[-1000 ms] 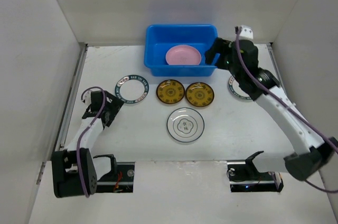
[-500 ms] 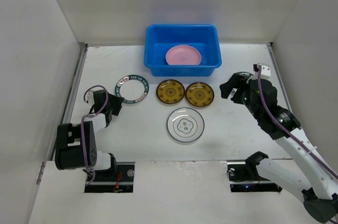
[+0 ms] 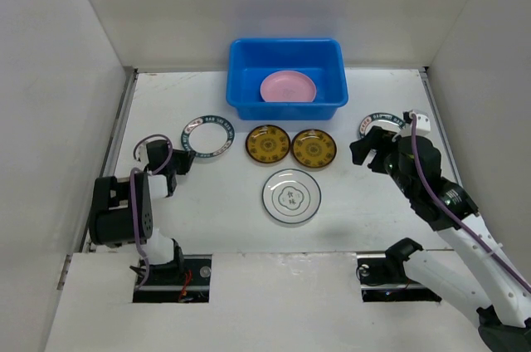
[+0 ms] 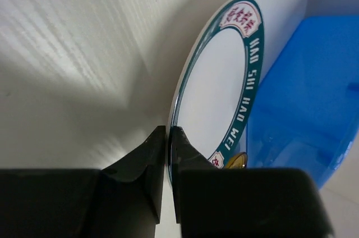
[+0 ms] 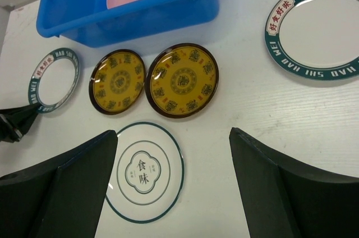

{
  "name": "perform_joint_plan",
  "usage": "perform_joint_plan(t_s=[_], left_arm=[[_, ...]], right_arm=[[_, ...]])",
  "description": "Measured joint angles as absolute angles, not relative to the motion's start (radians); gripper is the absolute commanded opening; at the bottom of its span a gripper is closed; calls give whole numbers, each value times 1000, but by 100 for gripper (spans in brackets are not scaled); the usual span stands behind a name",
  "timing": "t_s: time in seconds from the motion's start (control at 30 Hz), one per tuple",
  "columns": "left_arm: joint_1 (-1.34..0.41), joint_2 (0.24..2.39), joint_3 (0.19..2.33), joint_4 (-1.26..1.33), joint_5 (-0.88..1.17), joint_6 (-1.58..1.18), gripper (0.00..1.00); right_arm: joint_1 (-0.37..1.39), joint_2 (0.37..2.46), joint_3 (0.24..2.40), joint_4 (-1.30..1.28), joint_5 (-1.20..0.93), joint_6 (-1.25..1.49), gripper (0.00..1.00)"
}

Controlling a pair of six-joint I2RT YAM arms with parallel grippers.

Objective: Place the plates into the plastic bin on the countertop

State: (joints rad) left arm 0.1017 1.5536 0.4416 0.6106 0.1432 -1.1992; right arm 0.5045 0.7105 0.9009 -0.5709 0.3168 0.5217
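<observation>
My left gripper [image 4: 168, 136] is shut on the near-left rim of a white green-rimmed plate [image 4: 221, 86], low at the left of the countertop [image 3: 216, 227]; from above, this gripper [image 3: 182, 158] meets that plate [image 3: 207, 137]. The blue plastic bin [image 3: 286, 105] at the back holds a pink plate [image 3: 288, 86]. Two amber plates [image 3: 268, 144] [image 3: 314, 147] lie in front of it, and a white plate with a centre mark [image 3: 291, 196] lies nearer. My right gripper [image 5: 173, 134] hangs open and empty above the countertop, beside a second green-rimmed plate [image 5: 317, 30].
White walls enclose the countertop on the left [image 3: 58, 119], back and right. The right arm [image 3: 440, 202] slants over the right side, partly covering the right green-rimmed plate [image 3: 375, 125]. Both arm bases sit at the near edge.
My left gripper has shut on the green-rimmed plate's rim. The right arm has drawn back from the bin toward the near right, partly covering the plate there, its gripper still open.
</observation>
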Motion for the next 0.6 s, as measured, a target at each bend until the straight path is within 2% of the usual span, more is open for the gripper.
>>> perform_joint_plan(t_s=[0.13, 0.23, 0.4, 0.6], left_arm=[[146, 1373, 445, 440, 122, -1176, 0], [179, 1260, 530, 273, 111, -1119, 0], [163, 1252, 882, 71, 104, -1000, 1], [-9, 1382, 1346, -35, 120, -872, 3]], right_arm=[[505, 707, 899, -577, 313, 524, 86], [505, 704, 899, -577, 310, 524, 86], [503, 699, 890, -580, 307, 525, 86], [494, 687, 867, -606, 306, 530, 86]])
